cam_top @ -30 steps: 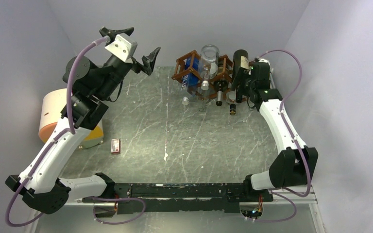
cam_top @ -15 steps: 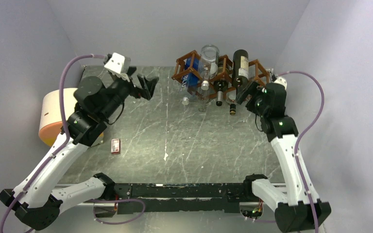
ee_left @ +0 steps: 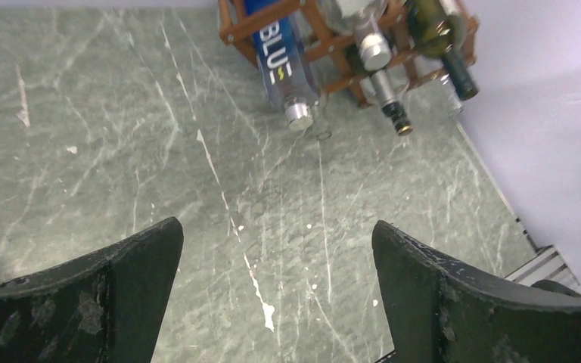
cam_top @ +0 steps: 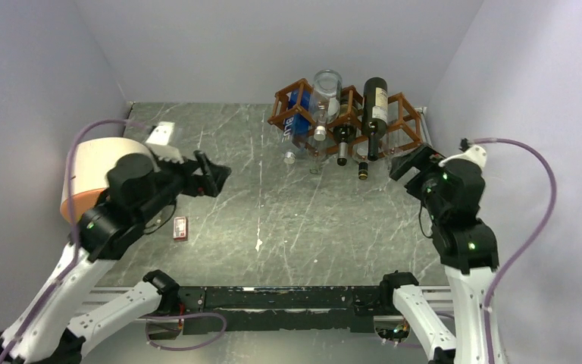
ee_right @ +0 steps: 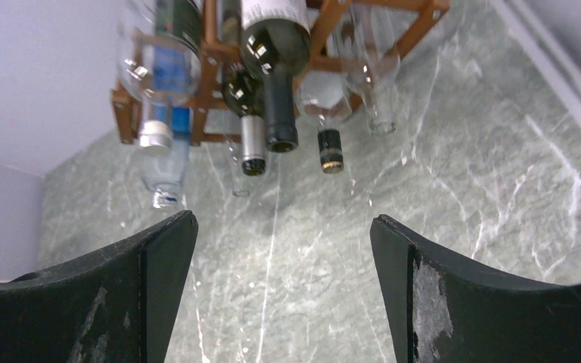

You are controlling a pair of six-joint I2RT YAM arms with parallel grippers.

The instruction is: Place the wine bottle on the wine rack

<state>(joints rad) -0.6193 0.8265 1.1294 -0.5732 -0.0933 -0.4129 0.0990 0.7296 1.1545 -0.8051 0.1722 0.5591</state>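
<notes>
The wine rack is a reddish-brown wooden lattice at the back of the table. The dark wine bottle with a pale label lies on its top row, neck toward me. My right gripper is open and empty, to the right of the rack and nearer than it, clear of the bottle. In the right wrist view the open gripper faces the bottle and the rack from a distance. My left gripper is open and empty over the left-middle of the table; its wrist view shows bare table between the fingers.
The rack also holds a clear bottle, a blue-labelled bottle and other dark bottles. An orange and cream drum stands at the left edge. A small red box lies near it. Walls close in on the left, back and right.
My right gripper has left the wine bottle on the rack and drawn back toward the near right. My left arm has dropped from high at the back and pulled nearer.
</notes>
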